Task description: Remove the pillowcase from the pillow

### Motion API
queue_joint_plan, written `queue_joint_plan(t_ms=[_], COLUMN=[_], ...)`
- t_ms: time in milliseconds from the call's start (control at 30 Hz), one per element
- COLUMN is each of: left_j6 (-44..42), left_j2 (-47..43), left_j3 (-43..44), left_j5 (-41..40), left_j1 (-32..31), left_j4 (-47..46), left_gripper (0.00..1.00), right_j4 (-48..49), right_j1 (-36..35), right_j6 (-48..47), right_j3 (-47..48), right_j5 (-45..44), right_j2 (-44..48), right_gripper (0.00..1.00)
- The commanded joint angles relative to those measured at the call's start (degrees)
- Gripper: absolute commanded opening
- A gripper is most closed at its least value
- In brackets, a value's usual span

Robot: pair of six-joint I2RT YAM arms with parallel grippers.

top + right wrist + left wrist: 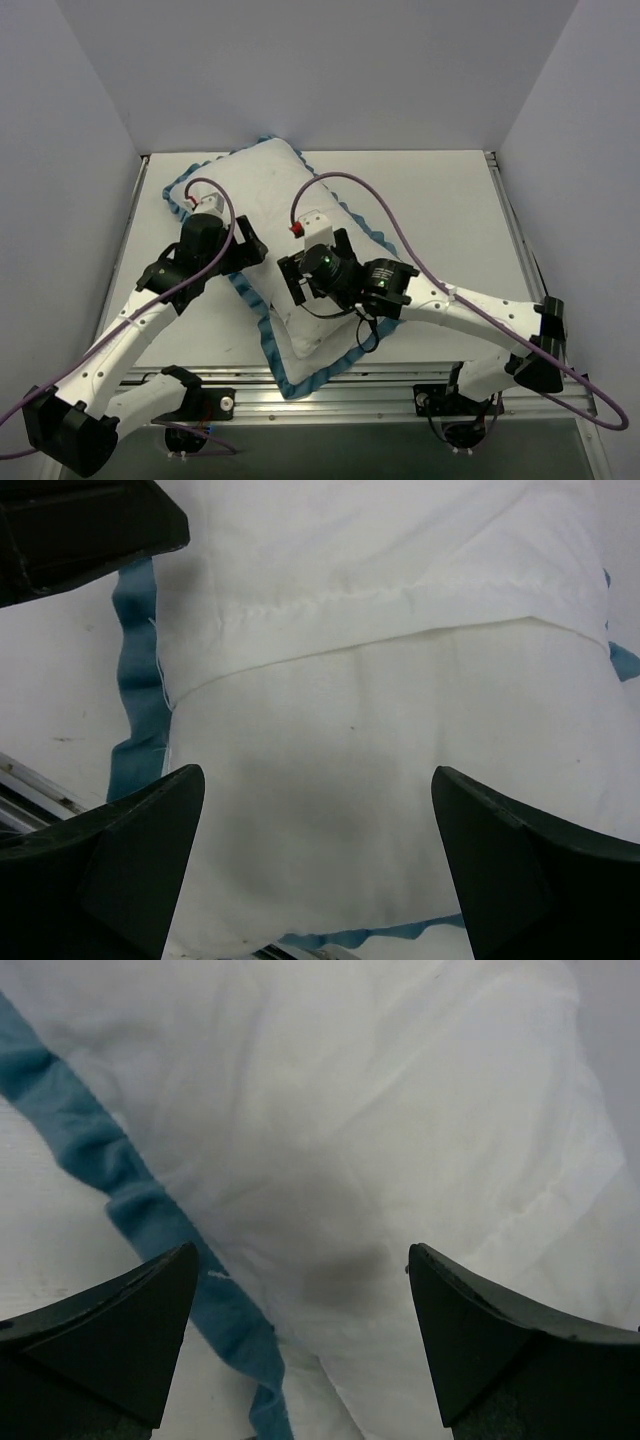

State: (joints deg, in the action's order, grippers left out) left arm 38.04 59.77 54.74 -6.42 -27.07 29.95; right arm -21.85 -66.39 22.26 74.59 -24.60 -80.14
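White fabric pillowcase with blue ruffled trim lies diagonally on the white surface, reverse up, pillow apparently inside. Left tool and right tool both spread above it — holding nothing. Right one faces the hem seam, likely the opening to pinch.

The pillowcase lies diagonally, plain white side up, with blue ruffled trim around its edge. The plump white pillow sits inside it, bare past the hemmed opening.
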Motion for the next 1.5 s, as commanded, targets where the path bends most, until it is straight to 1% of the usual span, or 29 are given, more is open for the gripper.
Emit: queue_joint_plan(t_ms=[0, 100, 200, 400, 467, 500, 533, 567, 633, 667, 700, 733, 800, 833, 1000, 1033, 1100, 1200, 1233, 1267, 1333, 1433, 1467], left_j6=[1.6, 2.6, 3.4, 3.8, 3.9, 4.2, 4.4, 4.7, 5.6, 5.8, 6.3, 6.8, 7.3, 7.6, 7.5, 7.5, 7.5, 7.7, 8.4, 8.6, 9.9, 10.7, 10.8], left_j2=[-3.9, -6.8, -7.6, -8.0, -8.2, -8.4, -8.5, -8.6, -8.9, -8.9, -8.9, -9.0, -9.2, -9.4, -10.8, -10.8, -10.1, -8.1, -7.7, -7.3, -6.0, -4.0, -3.3], left_j3=[-4.2, -7.4, -10.5, -14.6, -15.2, -16.1, -16.6, -17.3, -19.1, -19.8, -20.5, -22.0, -23.3, -24.2, -26.0, -26.3, -26.7, -27.4, -27.7, -28.3, -28.6, -28.8, -28.6], left_j5=[0.7, 2.2, 3.9, 6.4, 8.9, 9.3, 9.8, 11.1, 12.5, 13.3, 15.2, 16.4, 19.5, 20.0, 21.9, 22.2, 22.8, 24.3, 24.7, 25.9, 26.5, 26.8, 26.8], left_j1=[1.2, 3.1, 5.0, 5.4, 5.4, 5.4, 5.4, 5.4, 5.4, 5.4, 5.4, 5.4, 5.3, 5.2, 4.9, 4.9, 4.9, 4.8, 4.8, 4.8, 4.4, 3.2, 2.8], left_j4=[6.4, 6.2, 5.4, 2.2, 1.3, 0.5, -0.2, -0.9, -3.2, -4.3, -6.3, -7.6, -9.8, -10.3, -12.6, -13.0, -14.5, -16.9, -17.9, -18.9, -21.9, -25.6, -26.3], left_gripper=[0.94, 0.94, 0.94, 0.94, 0.95, 0.95, 0.95, 0.95, 0.95, 0.96, 0.96, 0.97, 0.98, 0.98, 1.0, 0.98, 0.9, 0.81, 0.77, 0.75, 0.68, 0.62, 0.56], right_j4=[-5.6, -6.2, -5.3, -3.6, -3.5, -2.9, -2.6, -2.2, -2.2, -2.0, -1.8, -1.4, 0.3, 0.7, 2.9, 3.2, 4.0, 4.2, 4.3, 4.7, 5.3, 6.3, 6.7], right_j1=[-3.8, -5.9, -6.6, -6.6, -5.7, -5.2, -4.6, -3.7, -3.0, -2.8, -2.7, -2.5, -1.5, -0.9, 2.6, 3.7, 4.2, 4.4, 4.4, 4.4, 4.5, 4.6, 4.7], right_j6=[-0.3, -0.1, 0.0, -0.7, -0.7, -0.7, -0.8, -0.8, -0.9, -1.0, -1.2, -1.4, -2.2, -2.5, -3.1, -3.6, -4.0, -4.9, -4.9, -4.9, -4.8, -4.4, -4.3], right_j3=[3.1, 4.5, 4.1, 2.0, 1.3, 0.7, -0.4, -0.8, -1.3, -1.2, -1.1, -0.9, -0.6, -0.5, 0.3, 0.3, 0.7, 1.4, 1.4, 1.4, 0.7, 0.2, 0.3], right_j5=[-7.9, -8.9, -8.5, -7.9, -8.4, -8.3, -8.1, -7.9, -7.3, -7.3, -6.9, -6.2, -4.2, -2.5, 0.9, 1.8, 2.9, 3.8, 3.9, 4.1, 4.5, 5.6, 5.9], right_j2=[-6.0, -9.6, -12.5, -17.5, -18.7, -19.7, -20.1, -20.4, -21.3, -21.2, -20.8, -20.2, -18.3, -17.7, -13.0, -12.4, -11.3, -11.0, -10.9, -10.6, -10.2, -9.4, -9.0], right_gripper=[0.92, 0.93, 0.93, 0.96, 0.95, 0.87, 0.8, 0.6, 0.36, 0.16, 0.07, 0.0, 0.0, 0.0, 0.0, 0.0, 0.0, 0.0, 0.0, 0.0, 0.0, 0.0, 0.0])
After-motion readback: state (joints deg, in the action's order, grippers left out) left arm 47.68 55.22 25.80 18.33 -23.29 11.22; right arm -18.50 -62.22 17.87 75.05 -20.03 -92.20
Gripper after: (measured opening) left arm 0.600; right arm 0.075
